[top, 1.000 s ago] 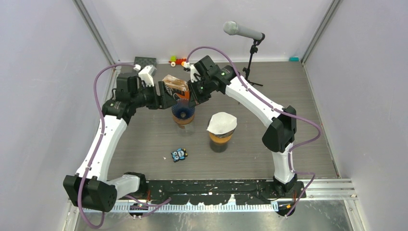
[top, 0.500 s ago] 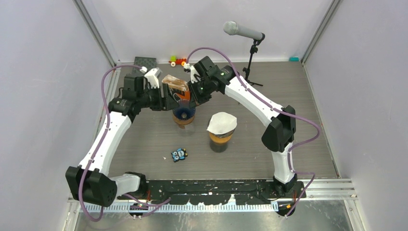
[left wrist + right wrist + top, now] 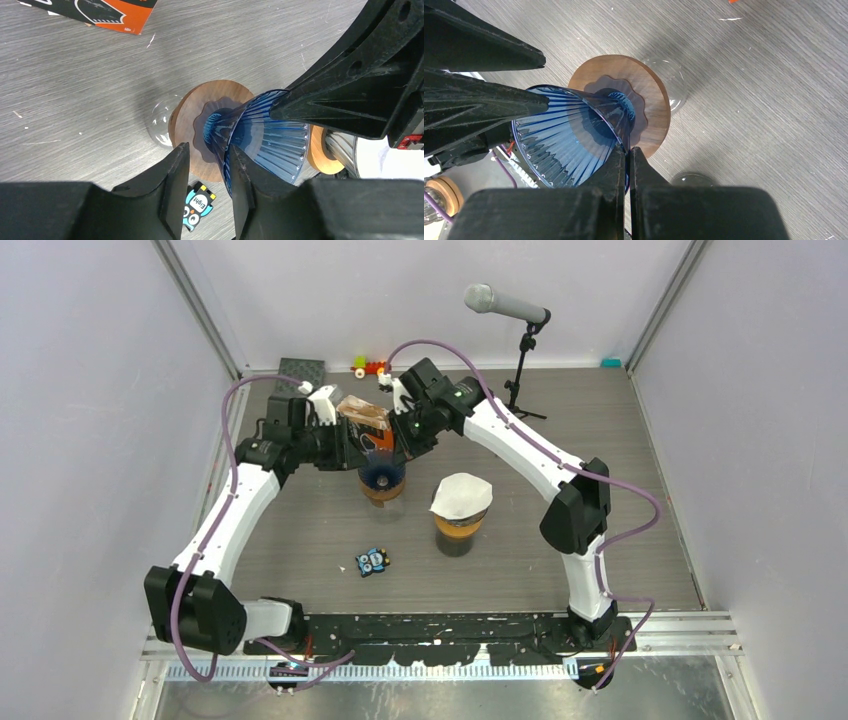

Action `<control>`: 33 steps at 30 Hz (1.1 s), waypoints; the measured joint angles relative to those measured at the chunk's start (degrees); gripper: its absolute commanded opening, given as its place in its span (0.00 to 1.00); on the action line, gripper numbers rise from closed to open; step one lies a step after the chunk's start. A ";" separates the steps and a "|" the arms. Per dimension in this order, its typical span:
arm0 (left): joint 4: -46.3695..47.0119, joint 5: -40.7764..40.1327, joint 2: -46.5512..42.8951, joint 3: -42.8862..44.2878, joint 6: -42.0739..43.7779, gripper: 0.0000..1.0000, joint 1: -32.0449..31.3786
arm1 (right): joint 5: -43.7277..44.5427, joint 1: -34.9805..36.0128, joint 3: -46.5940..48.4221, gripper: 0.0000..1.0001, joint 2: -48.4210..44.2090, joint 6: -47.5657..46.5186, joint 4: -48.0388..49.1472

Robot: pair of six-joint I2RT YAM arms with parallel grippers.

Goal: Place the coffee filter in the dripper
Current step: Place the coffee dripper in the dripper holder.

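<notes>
Grey tabletop (image 3: 620, 500): I read right fingers (image 3: 616, 170) pinched shut on the blue dripper (image 3: 569, 130), left fingers (image 3: 172, 175) part-open astride its wall, presumably steadying it for the coffee filter (image 3: 461, 493), which sits on a jar (image 3: 457, 532) near them.

Table (image 3: 300, 530) bears carafe (image 3: 457, 535), sticker (image 3: 372, 561), microphone stand (image 3: 521, 380).

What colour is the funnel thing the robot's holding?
The dripper is see-through blue with ribs, clearest in the right wrist view.

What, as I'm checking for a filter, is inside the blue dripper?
Only bare ribbed walls inside the blue dripper; the white filter sits on a second vessel. The right fingers hide part of the rim.
</notes>
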 measured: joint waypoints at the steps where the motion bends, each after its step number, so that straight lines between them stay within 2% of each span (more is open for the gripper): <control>1: 0.00 0.00 0.07 0.00 0.04 0.28 0.00 | 0.00 0.00 0.20 0.01 0.13 -0.02 -0.11; 14: 1.20 1.62 1.38 -0.02 0.87 0.10 -0.24 | -0.04 0.00 1.70 0.00 1.33 -0.22 -0.39; 18: 1.36 1.81 1.53 -0.09 1.03 0.00 -0.24 | -0.04 0.00 2.01 0.01 1.57 -0.20 -0.46; 33: 2.73 1.97 2.19 -0.63 1.66 0.00 -0.24 | 0.07 0.00 2.25 0.00 2.03 -0.15 0.13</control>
